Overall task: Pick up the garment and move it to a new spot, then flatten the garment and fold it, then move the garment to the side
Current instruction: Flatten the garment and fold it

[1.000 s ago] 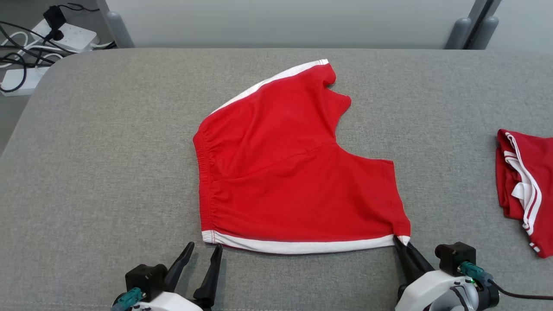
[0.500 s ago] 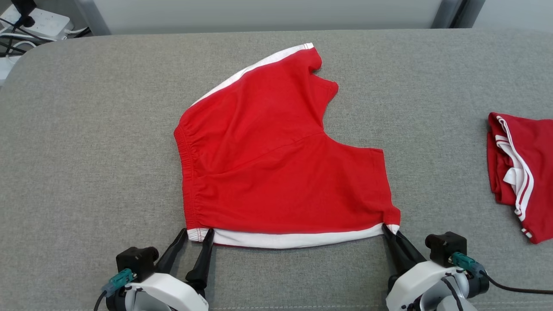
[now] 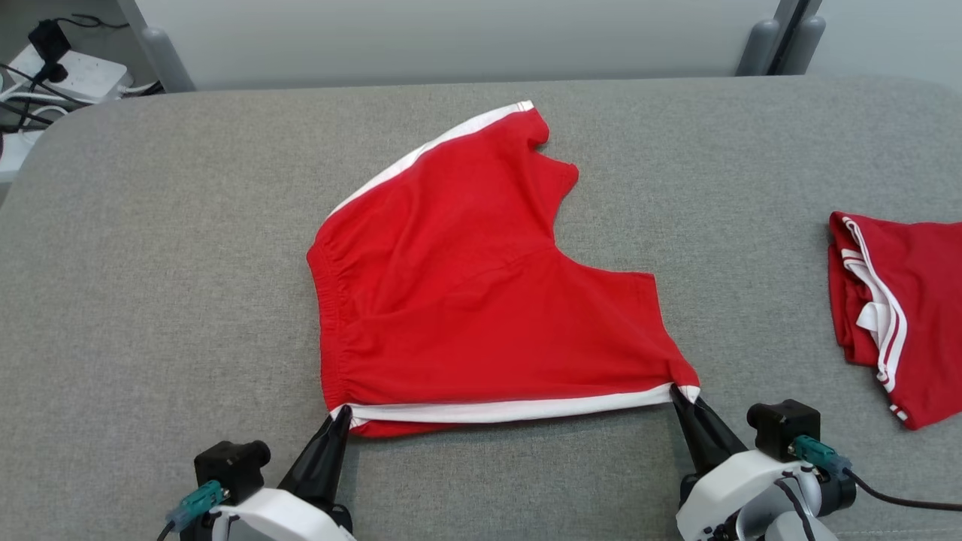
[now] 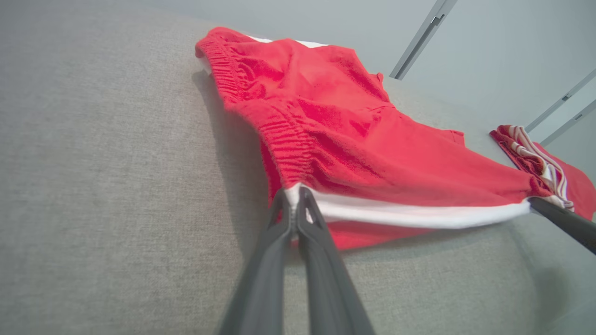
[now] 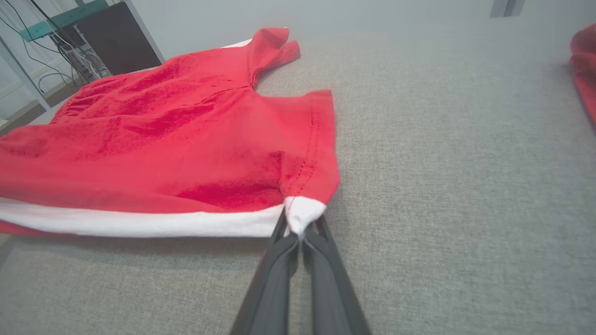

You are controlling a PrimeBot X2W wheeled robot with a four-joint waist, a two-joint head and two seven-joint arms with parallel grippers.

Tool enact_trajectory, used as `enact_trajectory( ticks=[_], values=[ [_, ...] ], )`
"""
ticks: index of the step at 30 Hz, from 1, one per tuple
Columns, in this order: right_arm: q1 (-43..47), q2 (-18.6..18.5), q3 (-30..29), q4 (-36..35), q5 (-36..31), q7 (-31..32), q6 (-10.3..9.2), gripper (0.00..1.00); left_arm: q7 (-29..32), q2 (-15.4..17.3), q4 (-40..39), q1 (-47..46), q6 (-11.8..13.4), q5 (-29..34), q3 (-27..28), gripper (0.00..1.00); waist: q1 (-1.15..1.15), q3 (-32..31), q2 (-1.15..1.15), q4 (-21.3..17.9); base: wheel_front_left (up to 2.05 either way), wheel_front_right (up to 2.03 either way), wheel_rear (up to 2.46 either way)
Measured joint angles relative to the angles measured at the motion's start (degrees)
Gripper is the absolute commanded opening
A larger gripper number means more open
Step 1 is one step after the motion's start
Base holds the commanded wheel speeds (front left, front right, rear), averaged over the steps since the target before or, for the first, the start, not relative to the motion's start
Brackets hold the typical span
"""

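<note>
Pinching red knit shorts (image 3: 481, 300) lying mid grey woven table (image 3: 150, 300), head view: my left gripper (image 3: 342, 415) clamped on gathered waistband corner, right gripper (image 3: 682, 392) clamped on white hem corner. Left wrist: white band taut. Right wrist: corner bunched.

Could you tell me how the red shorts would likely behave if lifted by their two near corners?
Probably floppy: the red shorts lie gathered at the waistband, and only the white band between left gripper and right gripper looks taut, so the rest should drape. Likely light: thin cloth. Slipping seems unlikely with both grippers shut on corners.
</note>
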Motion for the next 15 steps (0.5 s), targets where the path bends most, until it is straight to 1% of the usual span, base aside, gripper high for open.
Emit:
enact_trajectory(
  ticks=[8, 15],
  values=[
    [3.9, -0.4, 1.9, -2.7, 0.0, 0.0, 0.00, 0.00, 0.0, 0.3, -2.4, 4.4, 0.0, 2.1, 2.5, 0.00, 0.00, -4.2, 0.00, -0.8, 0.00, 0.00, 0.00],
    [7.5, -2.0, 4.6, -5.5, 1.2, 0.0, 0.00, 0.00, 0.0, 0.1, -3.5, 8.3, 0.0, 2.8, 3.9, 0.00, 0.00, -7.5, 0.00, -1.8, 0.00, 0.00, 0.00]
  ],
)
